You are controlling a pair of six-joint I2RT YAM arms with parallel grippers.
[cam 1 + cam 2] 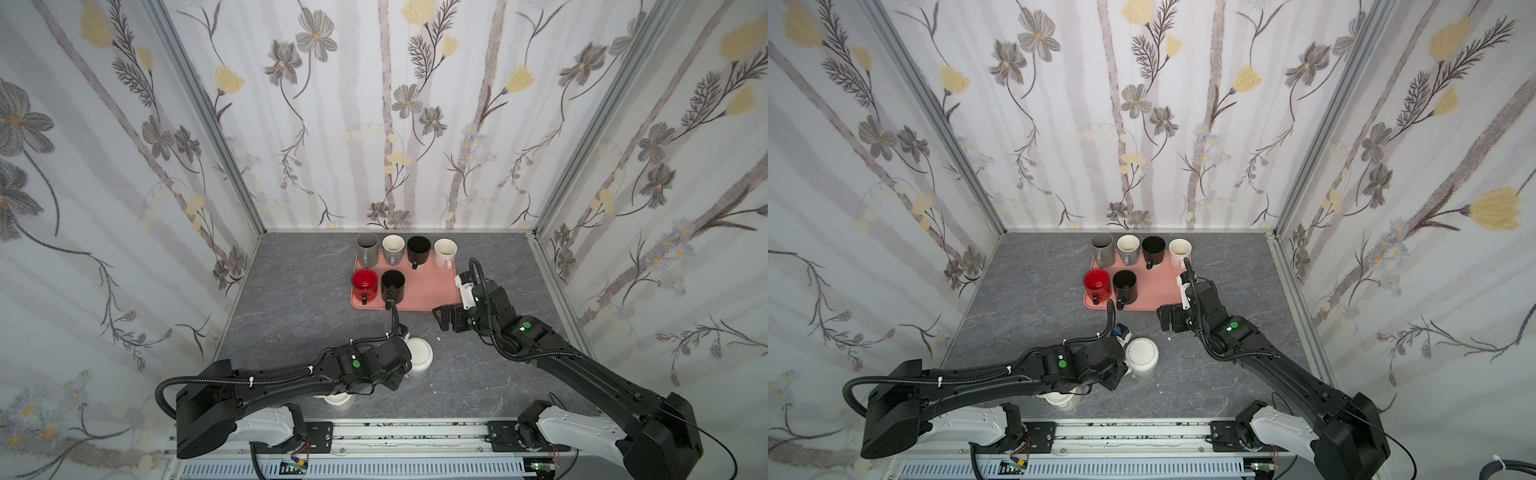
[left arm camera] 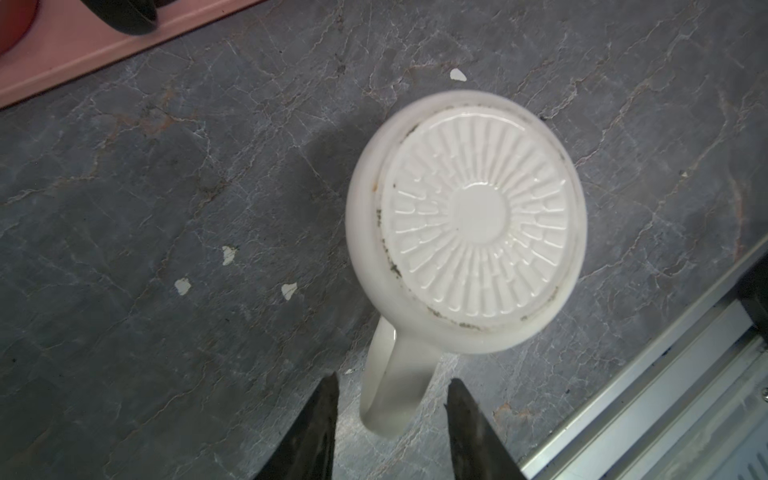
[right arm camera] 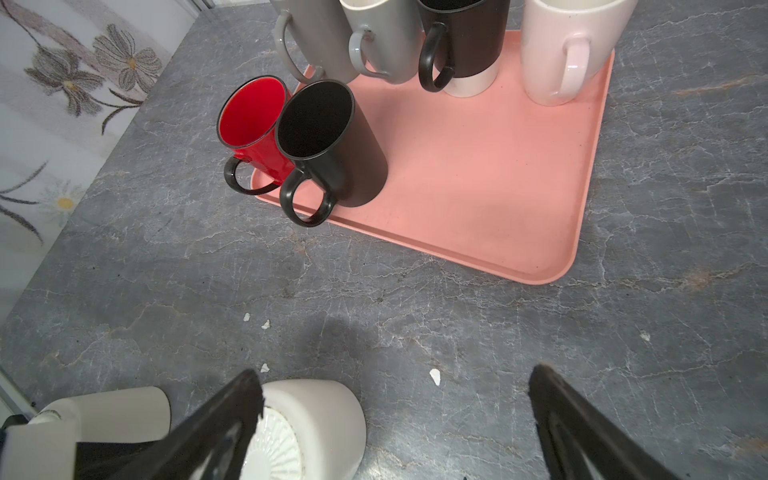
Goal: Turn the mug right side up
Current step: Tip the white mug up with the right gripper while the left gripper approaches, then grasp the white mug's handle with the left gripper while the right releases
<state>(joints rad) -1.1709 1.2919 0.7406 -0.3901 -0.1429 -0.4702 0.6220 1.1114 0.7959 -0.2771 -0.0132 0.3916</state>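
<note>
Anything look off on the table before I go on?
Yes: the white mug sits upside down on the table, ribbed base up, off the pink tray. Small white chips lie scattered near it.

The tray (image 1: 432,291) lies on the bench (image 1: 291,299). On the tray, four mugs (image 1: 393,249) stand in a row along its far edge, and two more mugs (image 1: 392,284) stand in its front left corner. The upturned mug (image 1: 419,353) sits on the bench in front of the tray, well apart from it. Further in front of the tray and more to the left, another mug (image 1: 338,400) is partly hidden under the left arm (image 1: 291,374).
</note>
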